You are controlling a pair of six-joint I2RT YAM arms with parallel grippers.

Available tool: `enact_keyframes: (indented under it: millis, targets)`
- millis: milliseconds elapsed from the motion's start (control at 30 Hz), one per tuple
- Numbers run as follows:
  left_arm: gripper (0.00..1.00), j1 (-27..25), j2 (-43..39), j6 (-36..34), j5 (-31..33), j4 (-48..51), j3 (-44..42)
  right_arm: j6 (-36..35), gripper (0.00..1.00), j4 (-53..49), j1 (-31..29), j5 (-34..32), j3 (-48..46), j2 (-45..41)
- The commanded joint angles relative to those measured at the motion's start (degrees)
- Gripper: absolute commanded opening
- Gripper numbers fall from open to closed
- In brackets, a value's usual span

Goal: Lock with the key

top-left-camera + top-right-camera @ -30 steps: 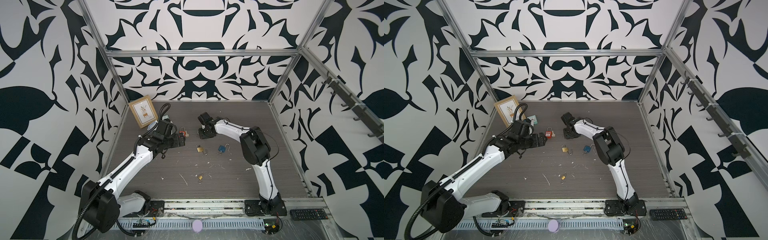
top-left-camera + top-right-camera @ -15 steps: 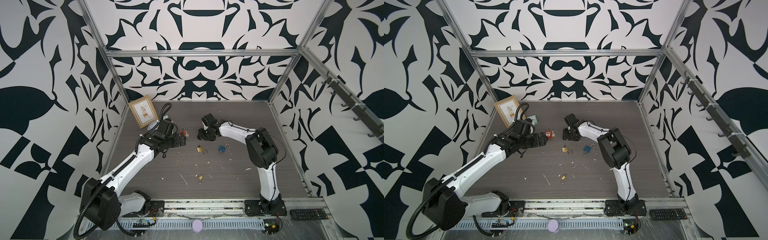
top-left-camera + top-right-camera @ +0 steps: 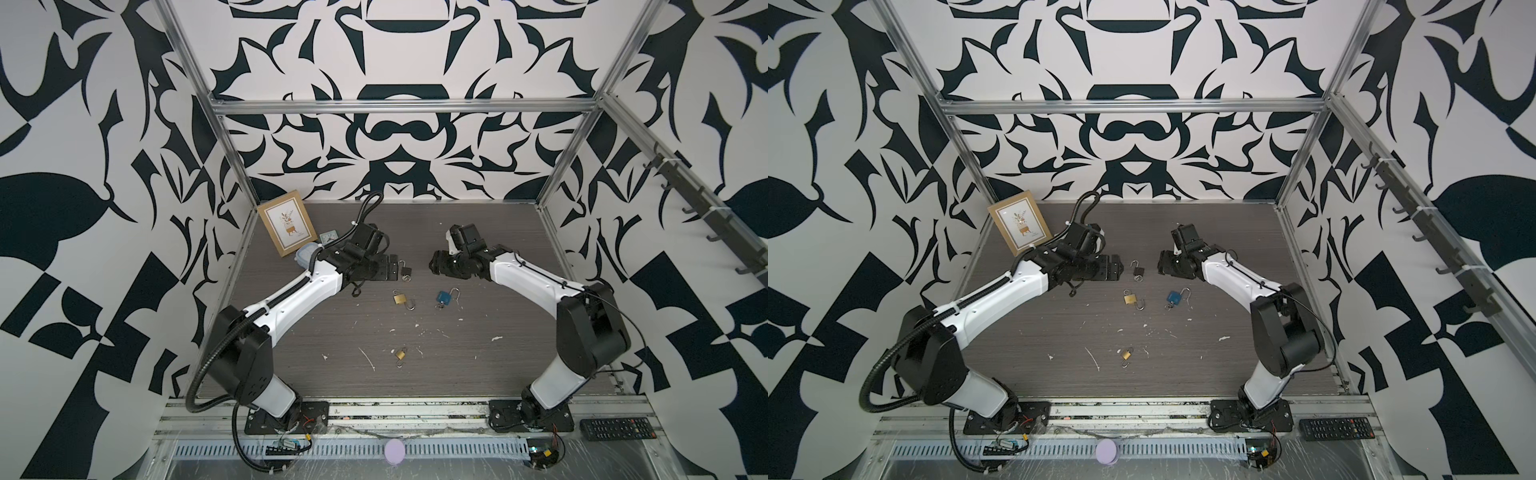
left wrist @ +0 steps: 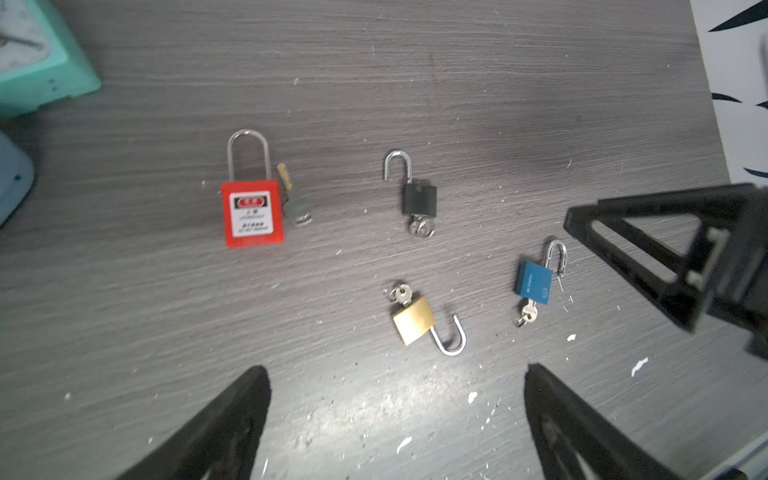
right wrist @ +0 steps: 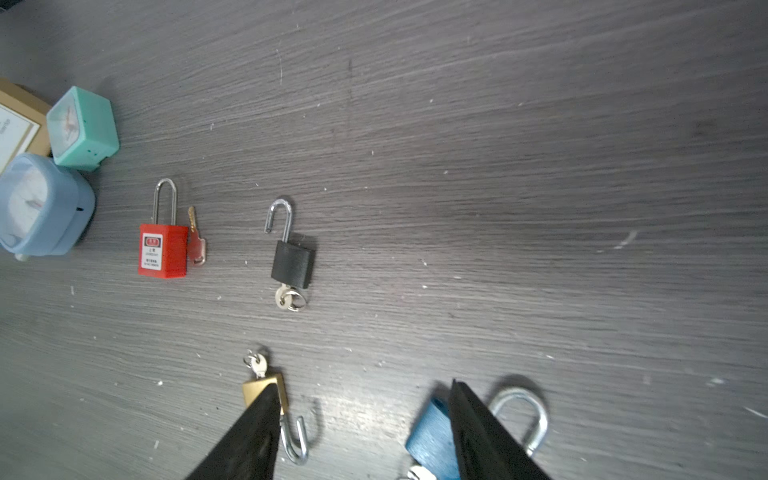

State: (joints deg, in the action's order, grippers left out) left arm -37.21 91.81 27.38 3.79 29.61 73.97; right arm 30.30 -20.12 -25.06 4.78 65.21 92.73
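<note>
- Between your two arms, the black padlock (image 3: 406, 272) (image 3: 1139, 271) lies flat on the dark table (image 3: 478, 332) in both top views. Neither gripper touches it.
- Its shackle is swung open, and the key (image 4: 420, 227), on a small ring, sits in the base of the body.
- Your left gripper (image 4: 395, 370) is spread wide with nothing between its fingers. In a top view its tip hangs near the left side of the black padlock.
- Your right gripper (image 5: 363, 384) has its jaws parted and holds nothing. In both top views it hangs to the right of the black padlock, clear of it.
- You can see the red padlock (image 4: 252, 214) in both wrist views. Its shackle is shut, and a loose key (image 4: 293, 199) lies right beside its body.
- The brass padlock (image 4: 413, 320) and the blue padlock (image 4: 534, 282) lie nearer the arm bases than the black one. Each has an open shackle and a key in its base.
- A smaller brass padlock (image 3: 400, 354) lies alone towards the front of the table, well apart from the others, with its shackle open.
- At the back left corner a picture frame (image 3: 287, 227) leans against the wall, with a mint clock (image 5: 81, 129) and a pale blue clock (image 5: 41, 205) just beside it.
- A remote (image 3: 611, 429) lies off the table, by the right arm's base.
</note>
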Motion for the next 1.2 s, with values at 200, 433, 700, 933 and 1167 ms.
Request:
enact_keyframes:
  millis: [200, 433, 700, 933, 1167]
  targets:
    - [0.90, -4.13, 18.31, -5.70, 2.25, 7.49, 15.15, -2.62, 0.87, -1.11, 0.32, -13.50, -9.66, -11.77]
    - [0.81, -4.62, 26.81, -5.39, 1.22, 7.63, 21.61, -2.94, 0.87, 1.02, 0.47, -12.38, -11.78, -12.91]
    - [0.75, -4.55, 32.82, -5.78, 3.59, 7.84, 25.62, -3.34, 0.88, 1.92, 0.53, -11.19, -11.25, -10.46]
    - [0.70, -4.20, 36.89, -5.63, 4.89, 8.30, 28.39, -3.89, 0.88, 2.35, 0.80, -10.66, -10.50, -8.88]
    - [0.63, -3.92, 39.47, -5.72, 5.54, 8.35, 30.13, -4.27, 0.88, 2.46, 1.08, -10.23, -10.04, -7.69]
